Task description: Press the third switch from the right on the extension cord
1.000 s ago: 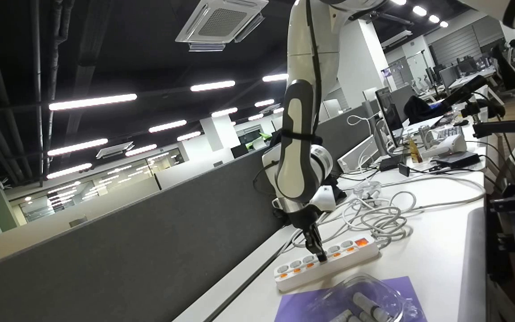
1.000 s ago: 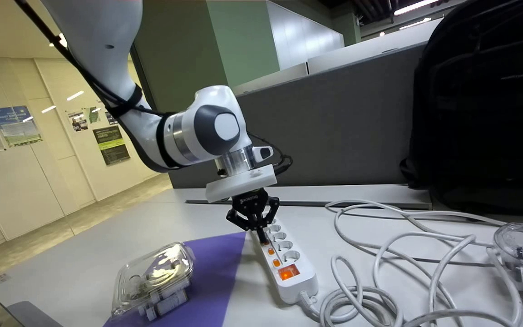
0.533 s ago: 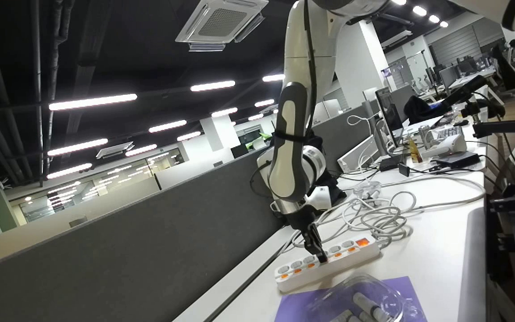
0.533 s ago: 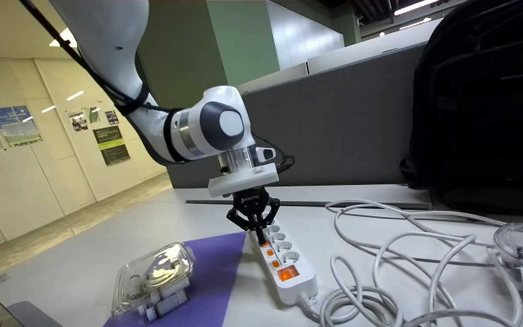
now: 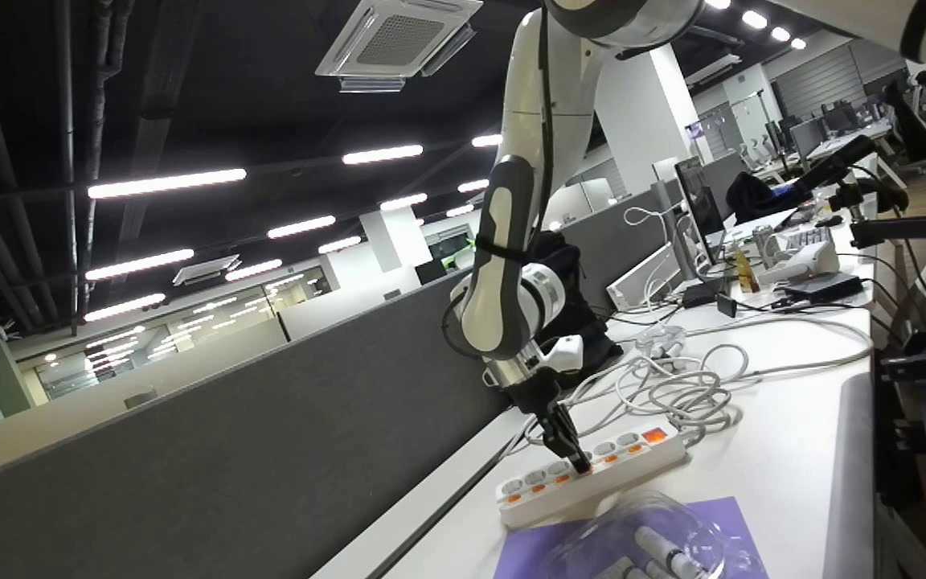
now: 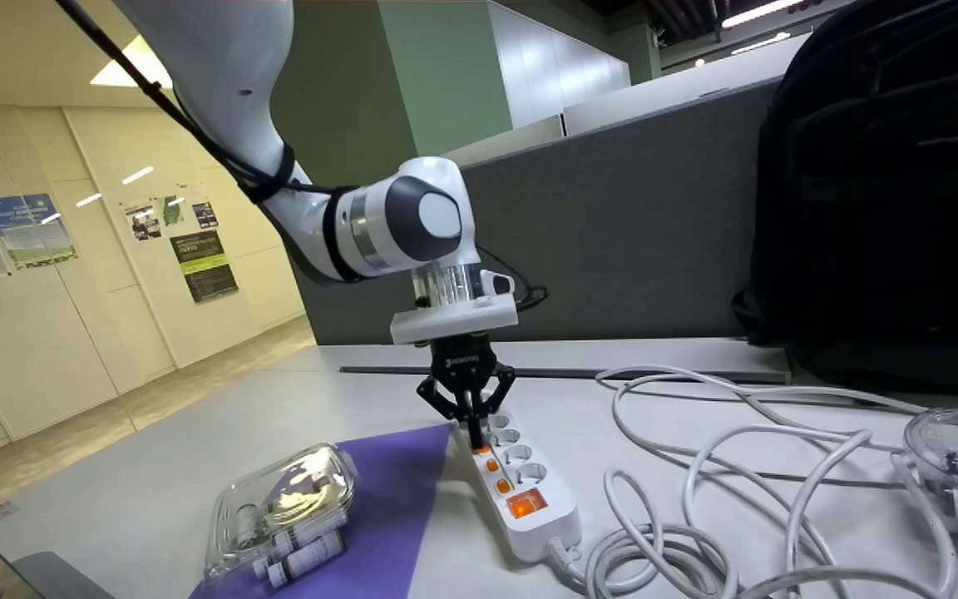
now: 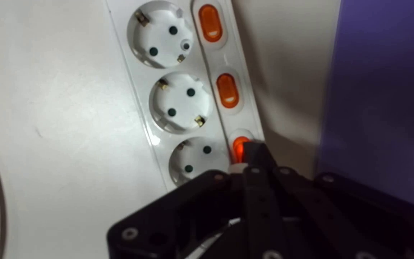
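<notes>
In an exterior view, tool (image 5: 580, 465) leans further — apparently touching extension cord (image 5: 598, 484).

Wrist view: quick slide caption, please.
Closed jaws partly hide a bright orange switch on the white extension cord, purple sheet alongside.

– Room round the power strip (image 6: 517, 481)?
– Bare tabletop (image 6: 575, 433) along its socket side until the tangled white cables (image 6: 687, 545). Switch side: bare wedge, widening toward its cord end, then purple sheet (image 6: 396, 491), clear plastic box (image 6: 250, 491) on that.
– Blockers?
– Cables heaped off its cord end; grey partition (image 6: 612, 233) past the opposite end; closed gripper (image 6: 476, 443) over its switch row, hiding part of one orange switch (image 7: 240, 146).
</notes>
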